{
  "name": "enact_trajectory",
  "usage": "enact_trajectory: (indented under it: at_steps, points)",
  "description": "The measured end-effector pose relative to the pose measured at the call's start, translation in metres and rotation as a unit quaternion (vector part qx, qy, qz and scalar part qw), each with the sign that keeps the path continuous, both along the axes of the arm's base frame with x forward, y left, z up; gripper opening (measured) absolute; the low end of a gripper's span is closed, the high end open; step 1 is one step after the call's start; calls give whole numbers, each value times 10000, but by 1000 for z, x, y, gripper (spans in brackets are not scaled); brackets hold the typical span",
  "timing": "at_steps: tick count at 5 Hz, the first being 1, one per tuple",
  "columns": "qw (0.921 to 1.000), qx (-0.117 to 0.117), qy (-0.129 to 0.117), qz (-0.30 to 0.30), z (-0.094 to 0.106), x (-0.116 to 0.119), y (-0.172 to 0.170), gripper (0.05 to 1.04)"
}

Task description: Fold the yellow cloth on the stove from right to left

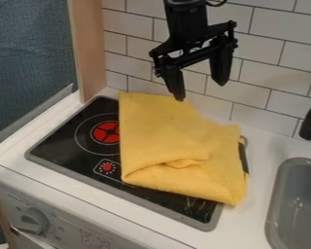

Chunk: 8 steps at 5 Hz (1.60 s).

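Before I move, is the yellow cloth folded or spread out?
Folded: the yellow cloth lies in overlapping layers on the stove, bunched near its front edge.

A black, grey-rimmed toy cooktop [59, 144] with a red burner mark [107, 133] sits in a white countertop [252, 214], near a grey, rounded basin [273, 209] and black faucet [310, 121]. Behind rises a white wall of rectangular tiles [262, 53].

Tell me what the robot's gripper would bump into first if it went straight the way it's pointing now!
Probably the folded yellow cloth, because the gripper points down towards it. I can't be sure how far back it hangs, though.
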<state>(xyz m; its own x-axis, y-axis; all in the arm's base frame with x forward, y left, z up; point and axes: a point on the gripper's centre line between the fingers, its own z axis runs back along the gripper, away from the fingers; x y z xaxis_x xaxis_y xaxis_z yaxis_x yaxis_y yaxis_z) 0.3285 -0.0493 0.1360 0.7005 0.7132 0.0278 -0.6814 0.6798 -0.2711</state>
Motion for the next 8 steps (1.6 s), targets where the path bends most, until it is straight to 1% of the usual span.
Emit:
enact_trajectory:
  at_steps: [1, 2, 3, 4, 5, 6, 7, 8]
  points:
    - [9999, 19, 152, -18, -9, -3, -1, 999]
    - [9991, 154, 264, -296, -13, -6, -6, 999]
    - [9928, 392, 376, -1069, -19, -6, -40, 999]
    - [9840, 766, 452, -1546, -28, -6, -61, 999]
    - [9713, 1129, 668, -1982, -46, -5, -81, 999]
    - [9668, 1273, 821, -2057, -59, -6, -87, 999]
    - [9623, 1346, 1090, -2099, -84, -1, -89, 999]
    - [9606, 1341, 1248, -2091, -96, -1, -90, 999]
